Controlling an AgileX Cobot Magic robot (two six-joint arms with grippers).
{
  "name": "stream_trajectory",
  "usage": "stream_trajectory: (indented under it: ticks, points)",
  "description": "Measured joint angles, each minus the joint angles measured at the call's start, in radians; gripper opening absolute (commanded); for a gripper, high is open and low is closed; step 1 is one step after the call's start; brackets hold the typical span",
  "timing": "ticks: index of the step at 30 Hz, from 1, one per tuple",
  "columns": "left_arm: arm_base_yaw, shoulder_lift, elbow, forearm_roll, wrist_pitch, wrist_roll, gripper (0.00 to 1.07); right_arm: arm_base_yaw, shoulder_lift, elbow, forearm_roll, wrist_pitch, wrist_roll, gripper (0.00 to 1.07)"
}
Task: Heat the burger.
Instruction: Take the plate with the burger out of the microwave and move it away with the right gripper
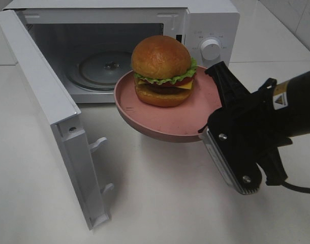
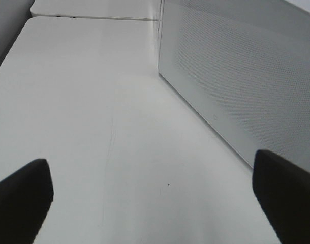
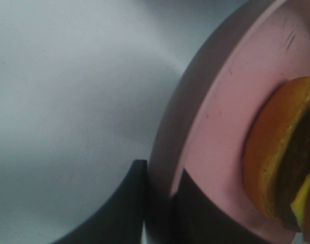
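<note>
The burger [image 1: 162, 68], with golden bun, lettuce, tomato and cheese, sits on a round pink plate [image 1: 145, 109] held in the air just in front of the open microwave [image 1: 211, 20]. My right gripper [image 1: 218, 84] is shut on the plate's right rim. In the right wrist view its fingers [image 3: 129, 203] pinch the plate's rim [image 3: 221, 112], with the burger [image 3: 277, 152] just beyond. My left gripper [image 2: 150, 203] is open, holding nothing, low over the table beside the microwave door's outer face [image 2: 246, 76]. It is out of the exterior view.
The microwave door [image 1: 43, 101] stands wide open to the left, reaching toward the table's front. A glass turntable [image 1: 101, 68] lies inside the cavity. The white table [image 1: 160, 203] spreads in front, under the plate.
</note>
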Motion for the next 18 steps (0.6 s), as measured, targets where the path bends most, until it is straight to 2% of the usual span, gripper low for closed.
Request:
stream_trajectory:
  ticks: [11, 18]
  points:
    - [0.000, 0.000, 0.000, 0.000, 0.000, 0.000, 1.00, 0.000, -0.254, 0.121, -0.001, 0.116, 0.048, 0.00]
    - [0.000, 0.000, 0.000, 0.000, 0.000, 0.000, 1.00, 0.000, -0.449, 0.172, -0.032, 0.274, 0.065, 0.00]
